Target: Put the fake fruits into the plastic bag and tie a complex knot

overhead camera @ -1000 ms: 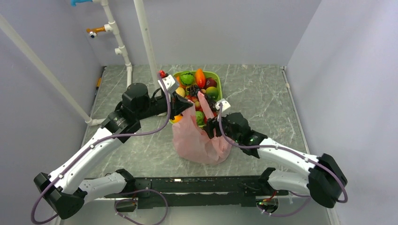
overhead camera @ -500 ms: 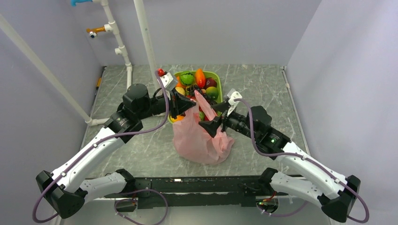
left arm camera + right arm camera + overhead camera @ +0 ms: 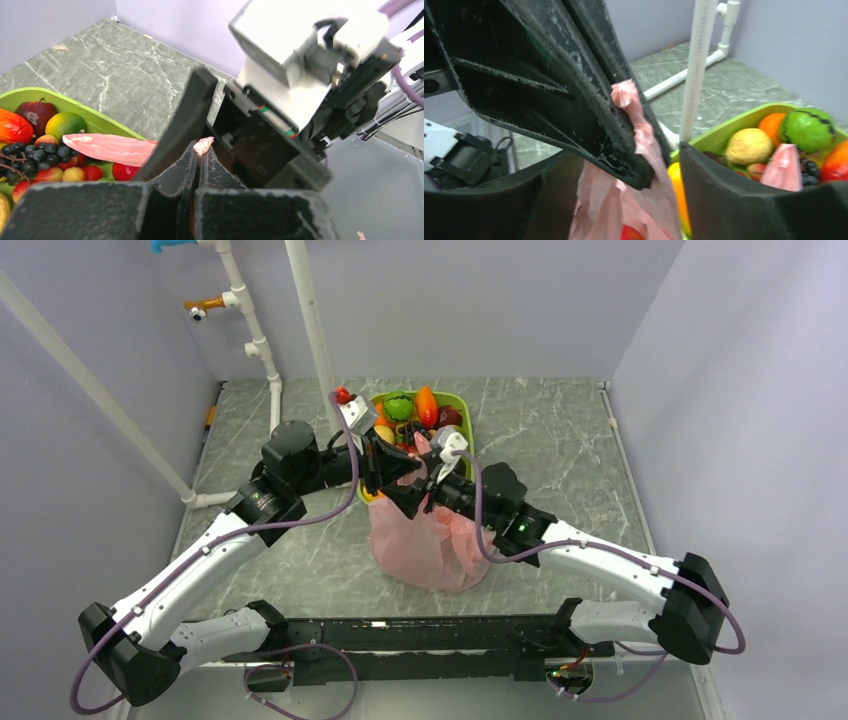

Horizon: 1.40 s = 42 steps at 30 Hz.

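Over the bag's mouth at bench centre, my two hands meet. My left hand point(image 3: 392, 466), reaching in from 9 o'clock, is clamped tight on one handle point(image 3: 630, 105) of the pink bag point(image 3: 425, 545). A crumpled tip of plastic pokes out past its fingertips. My right hand point(image 3: 405, 500), coming from 4 o'clock, is spread wide and grips nothing. Its jaws straddle the left hand's fingers and the pinched handle; whether they touch either I cannot tell. The second handle point(image 3: 107, 148) hangs loose on the 12 o'clock side, held by neither hand.

The bag sits slumped on the bench point(image 3: 560, 455), just at 6 o'clock from the green tray point(image 3: 467, 412).

By my reckoning the job is somewhere short of halfway. The bag bulges, and something red shows low inside its mouth, so some fruit seems to be in. Yet the tray is still heaped with fruits point(image 3: 420, 408): dark grapes, an orange one, a green one and several red. No knot exists, and the handles are apart and untwisted.

What is left, as I judge it, is to move the rest of the fruits across, bring both handles together and tie them off.
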Tool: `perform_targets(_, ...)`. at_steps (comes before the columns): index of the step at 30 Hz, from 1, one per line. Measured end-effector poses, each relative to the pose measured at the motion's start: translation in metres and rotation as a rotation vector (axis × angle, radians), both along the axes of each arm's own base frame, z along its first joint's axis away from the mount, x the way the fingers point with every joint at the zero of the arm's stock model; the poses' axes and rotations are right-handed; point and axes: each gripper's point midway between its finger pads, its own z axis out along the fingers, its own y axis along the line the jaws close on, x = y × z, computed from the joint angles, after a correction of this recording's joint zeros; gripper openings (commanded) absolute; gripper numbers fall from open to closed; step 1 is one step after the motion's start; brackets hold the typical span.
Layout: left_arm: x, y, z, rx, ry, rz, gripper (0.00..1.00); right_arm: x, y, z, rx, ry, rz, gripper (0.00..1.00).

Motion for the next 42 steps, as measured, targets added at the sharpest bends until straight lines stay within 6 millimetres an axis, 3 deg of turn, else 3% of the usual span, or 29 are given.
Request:
perform_targets(3, 0.000, 0.000, 0.001, -0.007, 0.002, 0.000, 0.00, -0.003, 0.011, -0.013, 0.011, -0.013, 0.025, 0.29)
perform_targets(6, 0.002, 0.001, 0.002, -0.013, 0.012, 0.007, 0.00, -0.009, 0.016, -0.052, -0.021, 0.009, 0.047, 0.14)
perform_targets(9, 0.005, 0.005, -0.007, 0.006, 0.051, 0.024, 0.00, -0.017, 0.016, -0.094, -0.066, 0.028, 0.068, 0.12)
perform_targets(15, 0.015, 0.017, -0.027, 0.056, 0.130, 0.065, 0.00, -0.026, 0.015, -0.127, -0.085, -0.013, 0.111, 0.12)
perform_targets(21, 0.013, 0.018, -0.033, 0.073, 0.145, 0.031, 0.00, -0.027, 0.017, -0.134, -0.098, -0.060, 0.134, 0.00)
perform_targets(25, 0.008, 0.015, -0.026, 0.072, 0.111, -0.022, 0.00, -0.027, 0.019, -0.129, -0.099, -0.076, 0.141, 0.53)
perform_targets(30, 0.000, 0.012, 0.018, 0.003, -0.004, -0.085, 0.00, -0.026, 0.024, -0.123, -0.123, -0.057, 0.163, 0.57)
perform_targets(32, -0.005, 0.011, 0.029, -0.023, -0.034, -0.111, 0.00, -0.025, 0.027, -0.115, -0.115, -0.053, 0.165, 0.49)
perform_targets(34, -0.007, 0.010, 0.034, -0.040, -0.050, -0.125, 0.00, -0.022, 0.031, -0.109, -0.109, -0.041, 0.165, 0.22)
perform_targets(37, -0.009, 0.009, 0.041, -0.060, -0.065, -0.134, 0.00, -0.020, 0.036, -0.102, -0.097, -0.025, 0.168, 0.01)
perform_targets(42, -0.008, 0.011, 0.029, -0.030, -0.026, -0.128, 0.00, -0.017, 0.031, -0.122, -0.116, -0.023, 0.166, 0.00)
